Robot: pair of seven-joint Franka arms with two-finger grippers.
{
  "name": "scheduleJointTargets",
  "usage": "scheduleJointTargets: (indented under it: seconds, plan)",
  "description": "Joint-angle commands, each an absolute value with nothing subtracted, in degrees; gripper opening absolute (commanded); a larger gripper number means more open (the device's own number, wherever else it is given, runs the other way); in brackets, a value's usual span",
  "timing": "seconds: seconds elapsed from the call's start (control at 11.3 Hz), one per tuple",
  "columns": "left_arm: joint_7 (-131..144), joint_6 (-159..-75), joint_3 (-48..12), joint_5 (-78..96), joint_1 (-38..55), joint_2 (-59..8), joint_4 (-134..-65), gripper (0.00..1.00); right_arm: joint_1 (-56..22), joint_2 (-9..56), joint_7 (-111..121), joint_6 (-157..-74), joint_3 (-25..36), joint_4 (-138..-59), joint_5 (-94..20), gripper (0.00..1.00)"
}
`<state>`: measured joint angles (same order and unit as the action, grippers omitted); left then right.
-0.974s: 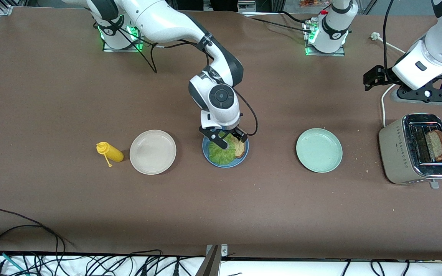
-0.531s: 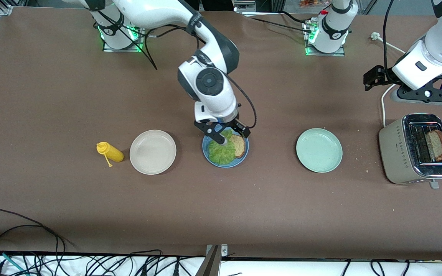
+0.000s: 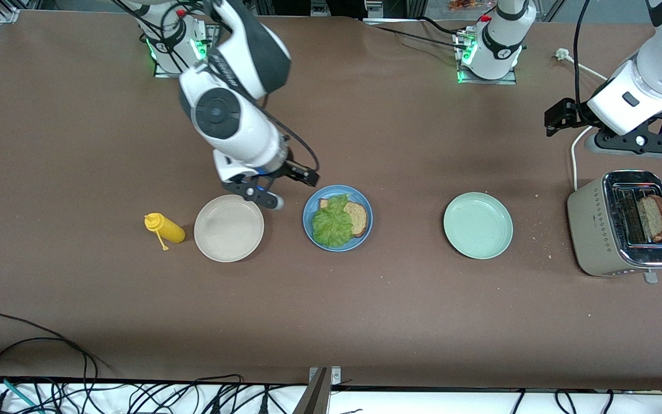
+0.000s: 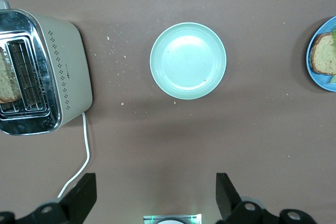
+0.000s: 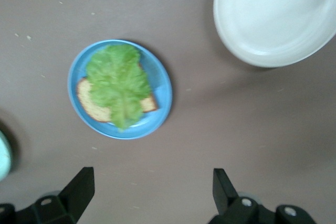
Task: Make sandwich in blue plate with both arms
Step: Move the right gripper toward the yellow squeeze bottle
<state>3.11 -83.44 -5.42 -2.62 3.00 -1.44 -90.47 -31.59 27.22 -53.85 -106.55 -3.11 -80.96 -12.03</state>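
The blue plate (image 3: 339, 246) sits mid-table with one bread slice (image 3: 358, 217) and a lettuce leaf (image 3: 332, 225) lying on it. The right wrist view shows the plate (image 5: 160, 85), lettuce (image 5: 118, 80) and bread (image 5: 92, 107). My right gripper (image 3: 293, 191) is open and empty, up over the table between the blue plate and the beige plate; its own view (image 5: 152, 195) shows nothing between the fingers. A second bread slice (image 3: 653, 217) stands in the toaster (image 3: 595, 230). My left gripper (image 3: 640, 145) is open and empty, waiting high over the table beside the toaster (image 4: 155, 198).
A beige plate (image 3: 228, 227) and a yellow squeeze bottle (image 3: 164, 229) lie toward the right arm's end. A pale green plate (image 3: 478, 225) lies between the blue plate and the toaster. The toaster's white cord (image 3: 574, 164) runs toward the robots' bases. Cables hang along the table's near edge.
My right gripper has risen off the blue plate and swung toward the beige plate, open and empty, leaving the lettuce on the bread. The left arm has not moved.
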Motion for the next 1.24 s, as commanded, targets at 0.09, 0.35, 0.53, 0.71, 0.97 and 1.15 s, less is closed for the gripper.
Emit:
scheduleJointTargets:
  seconds: [0.09,0.35,0.53,0.71,0.97,1.15]
  plan:
    - [1.76,-82.62,-5.27,-1.23,2.72,-2.02,-89.03,1.00,-20.59,12.76,-26.07,-100.48,-4.75,-96.23,-13.10,1.00]
    - [1.76,-82.62,-5.27,-1.23,2.72,-2.02,-89.03,1.00,-13.12,8.80,-7.71,-94.41,-4.75,-98.43,-13.10,1.00]
    - [1.76,-82.62,-5.27,-1.23,2.72,-2.02,-89.03,1.00,-7.06,7.21,4.51,-90.89,-4.75,-99.31,-12.57,1.00]
    - [1.76,-82.62,-5.27,-1.23,2.72,-2.02,-89.03,1.00,-1.17,6.68,17.08,-88.35,-4.66,-99.84,-12.48,1.00]
    - [1.76,-82.62,-5.27,-1.23,2.81,-2.02,-89.03,1.00,4.55,7.29,37.29,-87.71,-3.87,-100.02,-12.83,1.00]
    - [1.76,-82.62,-5.36,-1.23,2.72,-2.02,-89.03,1.00,5.62,9.65,51.25,-88.67,0.33,-99.93,-13.09,1.00]
